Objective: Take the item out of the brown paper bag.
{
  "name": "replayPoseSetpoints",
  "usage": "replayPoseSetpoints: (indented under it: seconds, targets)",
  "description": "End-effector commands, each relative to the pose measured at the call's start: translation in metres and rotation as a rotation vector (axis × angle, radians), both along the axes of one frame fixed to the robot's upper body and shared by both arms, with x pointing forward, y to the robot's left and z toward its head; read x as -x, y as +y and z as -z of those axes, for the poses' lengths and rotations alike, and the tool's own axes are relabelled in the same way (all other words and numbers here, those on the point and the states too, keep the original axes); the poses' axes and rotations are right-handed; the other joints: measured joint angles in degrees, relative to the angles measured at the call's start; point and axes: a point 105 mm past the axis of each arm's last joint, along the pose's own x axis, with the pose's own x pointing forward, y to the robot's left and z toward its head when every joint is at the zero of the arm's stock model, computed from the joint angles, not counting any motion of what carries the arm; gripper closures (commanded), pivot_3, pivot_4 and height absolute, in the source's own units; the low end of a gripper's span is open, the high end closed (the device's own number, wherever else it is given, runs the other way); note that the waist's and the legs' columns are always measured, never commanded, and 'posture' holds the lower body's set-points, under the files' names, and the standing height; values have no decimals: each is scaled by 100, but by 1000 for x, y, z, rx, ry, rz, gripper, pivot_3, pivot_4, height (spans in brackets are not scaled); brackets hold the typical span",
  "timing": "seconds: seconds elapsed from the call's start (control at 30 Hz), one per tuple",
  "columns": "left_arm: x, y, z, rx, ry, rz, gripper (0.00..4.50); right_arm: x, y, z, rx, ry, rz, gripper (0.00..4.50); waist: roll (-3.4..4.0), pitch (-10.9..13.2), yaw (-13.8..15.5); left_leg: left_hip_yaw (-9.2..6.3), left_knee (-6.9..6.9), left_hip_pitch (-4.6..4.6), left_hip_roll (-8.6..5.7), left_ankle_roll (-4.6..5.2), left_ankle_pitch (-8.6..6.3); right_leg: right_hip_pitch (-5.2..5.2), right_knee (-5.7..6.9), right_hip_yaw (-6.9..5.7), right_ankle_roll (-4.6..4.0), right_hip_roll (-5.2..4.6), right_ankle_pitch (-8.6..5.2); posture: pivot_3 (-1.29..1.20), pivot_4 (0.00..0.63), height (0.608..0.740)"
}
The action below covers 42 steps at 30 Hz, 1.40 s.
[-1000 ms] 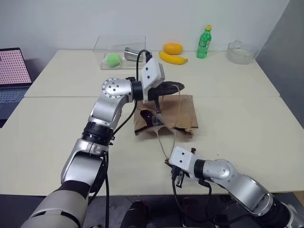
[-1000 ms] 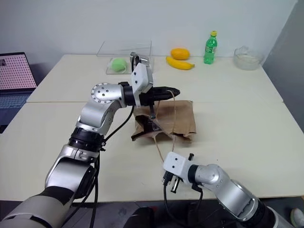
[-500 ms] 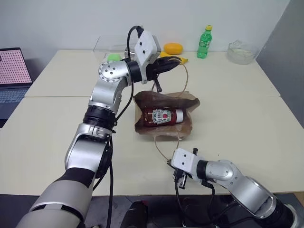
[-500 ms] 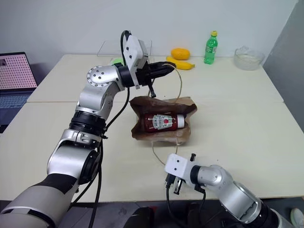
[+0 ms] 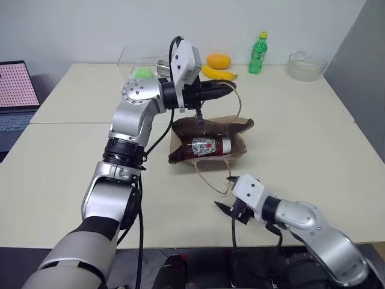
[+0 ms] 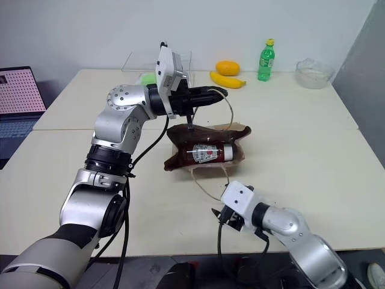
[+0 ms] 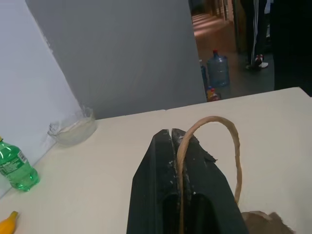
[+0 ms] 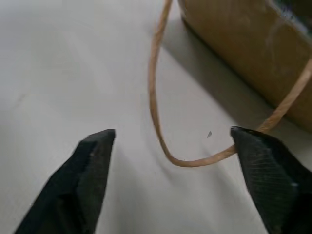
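Observation:
The brown paper bag (image 5: 240, 146) lies on its side mid-table with its mouth pulled open toward me. Inside it lies the item (image 5: 207, 146), a glossy red ketchup bottle with a white label. My left gripper (image 5: 225, 90) hovers level above the bag, shut on the bag's upper cord handle (image 7: 229, 141), which loops out past the fingertips (image 7: 170, 139). The lower cord handle (image 8: 161, 126) trails loose on the table. My right gripper (image 8: 175, 141) stands open near the table's front edge, its fingers either side of that loop and not gripping it.
At the back stand a banana (image 5: 219, 74), an orange fruit (image 5: 219, 61), a green bottle (image 5: 258, 54), a glass bowl (image 5: 305, 65) and a clear box (image 5: 150, 57) with a green object (image 5: 142, 73). A laptop (image 5: 15, 90) sits far left.
My left gripper has lifted the upper handle, opening the bag's mouth and baring the red ketchup bottle. My right gripper, shut a moment ago, has opened and risen slightly to the right.

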Motion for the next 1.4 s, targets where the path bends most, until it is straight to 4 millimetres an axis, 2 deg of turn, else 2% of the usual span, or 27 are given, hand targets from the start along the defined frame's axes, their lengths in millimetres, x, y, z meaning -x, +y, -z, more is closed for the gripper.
replayPoseSetpoints:
  seconds: [0.03, 0.2, 0.37, 0.47, 0.6, 0.67, 0.7, 0.8, 0.93, 1.13, 1.4]
  targets:
    - [11, 1, -15, 39, -28, 39, 4500, 15, -5, -23, -48, -9, -59, 680, 0, 0, 4, 1, 0, 1, 0, 0, 0, 0, 0, 0, 1, 0, 0, 0, 150, 740]
    - [19, -1, -14, 42, 7, 88, 4500, 30, -25, -40, -118, 77, -92, 680, -2, 1, 9, 2, 0, 1, 0, 1, 0, 3, 0, 0, -8, 0, 5, 0, 150, 740]
    - [33, 1, -12, 30, 78, 161, 4500, 15, -20, -82, -226, -12, -123, 680, -3, 2, -67, 7, 2, 9, 5, 1, 0, 3, 8, 5, -8, 3, 5, 0, 150, 740]
    - [37, 3, -11, 30, 100, 166, 4500, 3, -14, -93, -169, -60, -119, 680, -2, 2, -87, 4, 1, 9, 7, 1, 0, 3, 7, 3, -9, 5, 5, 0, 150, 740]
    - [36, 6, -14, 49, 136, 158, 4500, -27, 0, -90, -73, -101, -80, 680, -2, 2, -99, 5, 0, 3, 4, 1, 0, 0, 2, 3, -9, 3, 5, 0, 150, 740]
    - [36, 8, -11, 40, 141, 154, 4500, -40, 11, -82, -2, -117, -87, 680, -2, 2, -118, 6, -1, 4, 4, 1, 0, -2, 3, 4, -9, 2, 5, 0, 150, 740]
    - [36, 9, -9, 37, 142, 152, 4500, -44, 15, -77, 31, -120, -98, 680, -2, 2, -125, 7, 0, 4, 5, 0, 0, -4, 5, 5, -9, 3, 5, 0, 150, 740]
    - [36, 9, -6, 35, 145, 147, 4500, -51, 25, -62, 98, -133, -120, 37, -2, 2, -124, 5, -1, 0, 5, -1, 1, -5, 3, 3, -9, 2, 5, 0, 150, 740]
    - [36, 10, -5, 40, 147, 137, 4500, -65, 34, -52, 217, -230, -130, 12, -2, 2, -127, 6, 1, -5, -2, -2, 1, -8, 1, 4, -9, -6, 6, 0, 150, 740]
    - [31, 14, -9, 78, 162, 98, 4500, -91, 46, -47, 380, -408, -123, 12, -2, 2, -130, 6, 1, 0, 2, -3, 2, -9, 6, 3, -9, -2, 6, 0, 150, 740]
    - [25, 20, -18, 119, 189, 63, 4500, -103, 53, -28, 561, -501, -166, 12, -2, 2, -131, 6, 1, -3, -1, -23, 13, -12, 5, 4, -10, -4, 6, 0, 150, 740]
